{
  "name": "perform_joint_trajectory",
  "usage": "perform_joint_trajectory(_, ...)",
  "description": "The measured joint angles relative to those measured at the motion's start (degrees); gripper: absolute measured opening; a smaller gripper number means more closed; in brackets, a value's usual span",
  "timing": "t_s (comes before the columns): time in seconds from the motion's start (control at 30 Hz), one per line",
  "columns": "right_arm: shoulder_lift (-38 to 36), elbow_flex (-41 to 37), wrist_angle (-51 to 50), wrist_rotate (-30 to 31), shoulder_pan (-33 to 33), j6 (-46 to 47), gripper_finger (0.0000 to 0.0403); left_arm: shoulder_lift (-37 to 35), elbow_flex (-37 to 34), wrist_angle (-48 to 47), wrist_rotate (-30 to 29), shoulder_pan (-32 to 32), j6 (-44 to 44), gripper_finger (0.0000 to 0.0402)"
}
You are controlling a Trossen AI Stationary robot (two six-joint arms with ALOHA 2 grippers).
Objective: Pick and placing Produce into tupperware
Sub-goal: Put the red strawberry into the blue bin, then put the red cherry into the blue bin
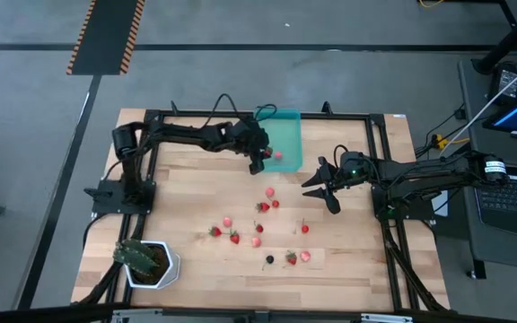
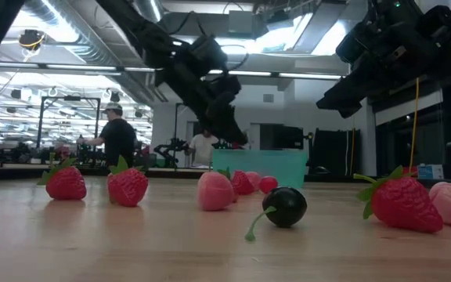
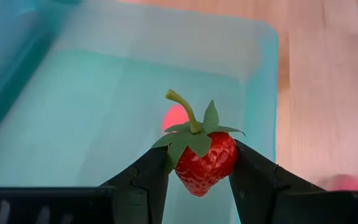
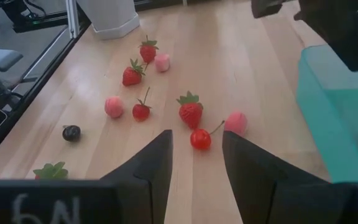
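Now the small red strawberry with a green leafy top sits pinched in the left hand, stem up, directly above the shallow translucent teal plastic container, where one pinkish fruit lies. The right hand hangs partly parted and empty over the wooden bench, nearest a red cherry-like fruit.

We identify a robotics lab: a framed wooden bench, hazard-striped floor tape, a laptop beside it, exposed ceiling ducts, and people at workstations behind.
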Motion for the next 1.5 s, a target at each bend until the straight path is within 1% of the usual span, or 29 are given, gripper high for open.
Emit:
perform_joint_trajectory(0.13,0.0,0.0,-0.1,0.0,0.0,-0.1,0.0143,1.7,2.0,-0.8,1.4,0.1,0.0,0.0134)
perform_joint_trajectory(0.4,0.0,0.0,-0.6,0.0,0.0,-0.2,0.0143,1.7,2.4,-6.7,1.5,1.3,-0.3,0.0134)
perform_joint_trajectory(0.67,0.0,0.0,-0.7,0.0,0.0,-0.1,0.0143,6.1,2.5,-4.6,2.7,0.9,-0.1,0.0134)
perform_joint_trajectory(0.73,0.0,0.0,-0.8,0.0,0.0,-0.1,0.0143,7.2,2.6,-3.7,4.1,1.0,-0.9,0.0133)
perform_joint_trajectory(1.23,0.0,0.0,-0.8,0.0,0.0,-0.1,0.0143,7.7,2.5,-2.0,5.1,1.0,-0.5,0.0134)
perform_joint_trajectory(1.3,0.0,0.0,-0.8,0.0,0.0,-0.1,0.0143,7.7,2.4,-1.1,5.0,1.0,-0.5,0.0158)
perform_joint_trajectory(1.4,0.0,0.0,-0.9,0.0,0.0,-0.1,0.0143,7.4,2.4,-1.0,4.3,1.0,0.1,0.0212)
perform_joint_trajectory(1.5,0.0,0.0,-1.0,0.0,0.0,-0.3,0.0143,6.7,2.9,-1.9,4.2,1.0,0.4,0.0242)
